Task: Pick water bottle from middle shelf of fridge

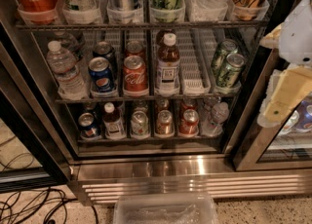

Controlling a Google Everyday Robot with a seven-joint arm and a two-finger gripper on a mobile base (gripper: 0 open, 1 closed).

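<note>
We are in the approach step: the end effector (286, 94), fully open, hangs before the fridge (170, 170), and the water bottle (65, 70) stands far to its left on the middle shelf (146, 98), so next it must reach leftward.

Water bottle (66, 69) is hemmed in at the left end of the middle shelf (190, 72): fridge (146, 169) wall on one side, blue can (101, 74) just beside. Its front is unobstructed. Gripper (285, 99) is held at far right, well apart.
</note>
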